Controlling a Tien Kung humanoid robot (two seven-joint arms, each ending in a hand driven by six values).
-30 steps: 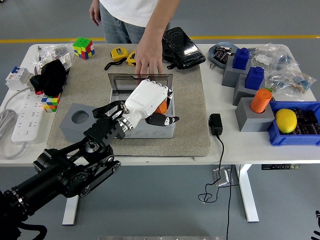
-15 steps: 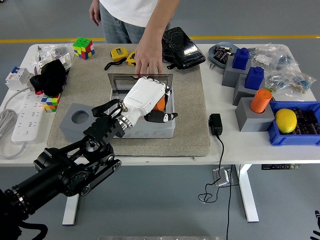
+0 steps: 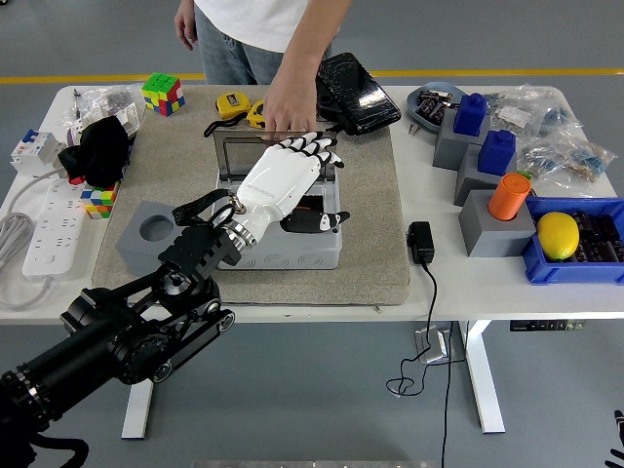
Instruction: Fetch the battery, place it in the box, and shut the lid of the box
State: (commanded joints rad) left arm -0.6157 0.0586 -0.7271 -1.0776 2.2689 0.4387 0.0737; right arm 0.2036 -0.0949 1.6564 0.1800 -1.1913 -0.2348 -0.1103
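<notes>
One battery [image 3: 310, 203], orange, shows only as a sliver inside the one grey box [image 3: 292, 249] at the table's [image 3: 390, 283] middle; its long axis cannot be told. The left hand [image 3: 283, 175] hovers over the box, white fingers [image 3: 317, 148] stretched flat, gripping nothing. One clear lid [image 3: 244, 151] stands tilted up at the box's far side, and a person's hand [image 3: 290, 107] rests on its top edge. Two blue blocks [image 3: 470, 114] sit toward the right edge.

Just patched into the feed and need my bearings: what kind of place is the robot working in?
Probably a robotics lab or test hall: a grey floor with a yellow line, a white table crowded with props like Rubik's cubes, tape measures and a power strip, and a person's hand steadying the box lid.
</notes>
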